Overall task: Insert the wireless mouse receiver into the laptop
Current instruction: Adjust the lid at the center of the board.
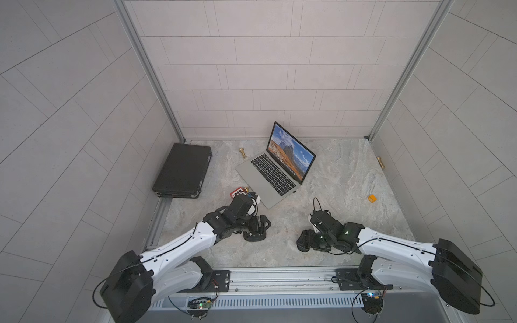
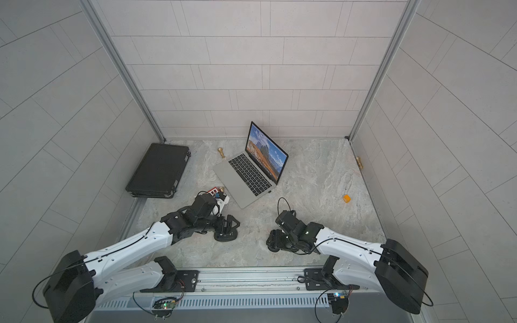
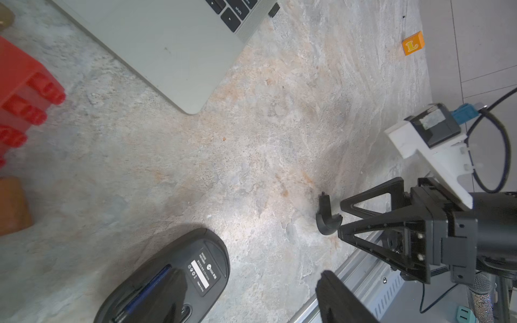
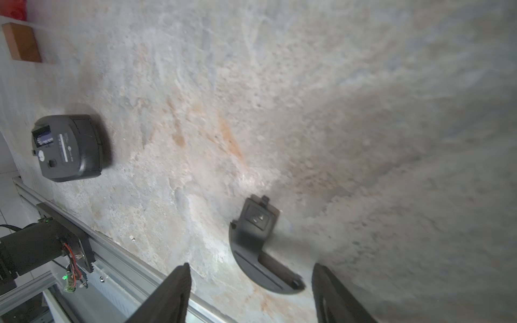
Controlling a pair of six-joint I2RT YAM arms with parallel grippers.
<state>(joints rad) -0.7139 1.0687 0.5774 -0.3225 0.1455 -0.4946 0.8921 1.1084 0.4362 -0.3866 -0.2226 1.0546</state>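
The job looks just about done — the wireless mouse receiver [image 3: 274,9], a tiny black nub, sits in the side of the laptop [image 3: 156,47], close to the key marked "shift". In both top views that spot is near the middle of the frame, on the laptop's lower right edge. It is too small to tell if it is pushed all the way in. The left pincer [image 1: 258,228] hangs over the mouse [image 3: 195,251], which lies belly up, and its fingers are apart, holding nothing. The right pincer [image 4: 251,268] is apart too, with the mouse cover [image 4: 253,237] lying loose on the tabletop [image 1: 335,181] at its tips. What may be left is putting that cover on the mouse. An orange block [image 3: 413,44] shows a yellow "L" — the print on the mouse sticker is too small to read.
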